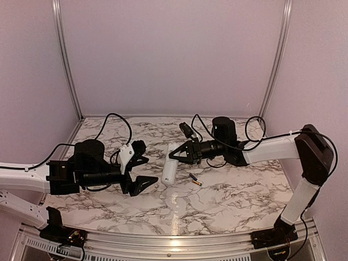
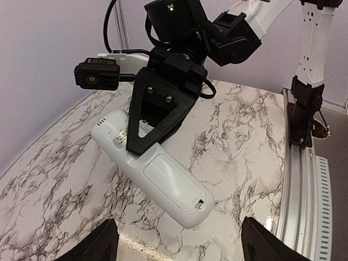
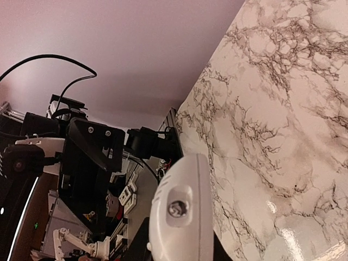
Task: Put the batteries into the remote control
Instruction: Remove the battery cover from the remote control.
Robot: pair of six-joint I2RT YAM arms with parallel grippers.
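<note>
Right gripper (image 1: 175, 155) clamped the remote control's (image 1: 168, 173) end; left gripper (image 1: 150, 169) gaped beside it. Risk: remote pivoting in that end-hold.

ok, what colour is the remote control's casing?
Plain white. The remote control shows best in the left wrist view.

Soft, even light is falling from overhead and giving the walls (image 1: 174, 54) a faint lilac cast. It is glinting in small white patches off the marble table (image 1: 228, 201) near its front edge, and the arms are casting only pale, diffuse shadows. The top view is looking slightly grainy, with its frame posts (image 1: 66, 60) bowing toward the edges. In the right wrist view the remote control (image 3: 182, 217) is sitting close to the lens and blurring softly, while the marble veining behind it is showing sharper.
</note>
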